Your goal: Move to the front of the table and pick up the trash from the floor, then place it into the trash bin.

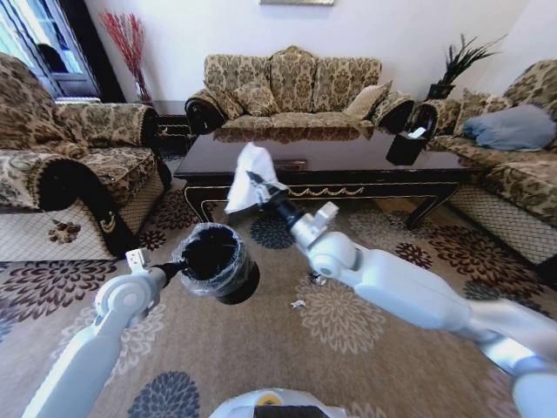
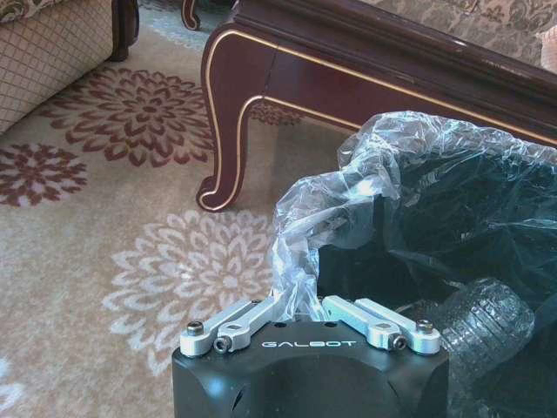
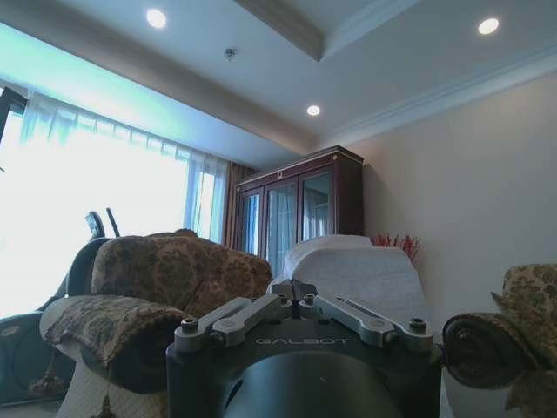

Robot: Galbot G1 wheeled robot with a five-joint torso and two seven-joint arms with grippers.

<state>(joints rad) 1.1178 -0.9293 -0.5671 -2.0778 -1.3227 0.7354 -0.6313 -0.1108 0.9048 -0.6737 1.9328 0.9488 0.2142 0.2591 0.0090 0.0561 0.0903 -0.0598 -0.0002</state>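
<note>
My left gripper (image 1: 177,269) (image 2: 301,300) is shut on the rim of the small black trash bin (image 1: 218,262) (image 2: 452,226), pinching its clear liner and holding it above the carpet. A clear plastic bottle (image 2: 484,324) lies inside the bin. My right gripper (image 1: 260,185) (image 3: 294,290) is raised above and just right of the bin, shut on a white paper sheet (image 1: 248,177) (image 3: 348,268). A silvery foil wad (image 1: 316,279) and a tiny white scrap (image 1: 298,304) lie on the floor (image 1: 365,348) under the right arm. The dark table (image 1: 348,157) (image 2: 365,78) stands just beyond.
Patterned sofas stand to the left (image 1: 61,157), behind the table (image 1: 291,87) and to the right (image 1: 513,148). A black tissue box (image 1: 405,144) sits on the table's right end. A curved table leg (image 2: 224,139) is close to the bin.
</note>
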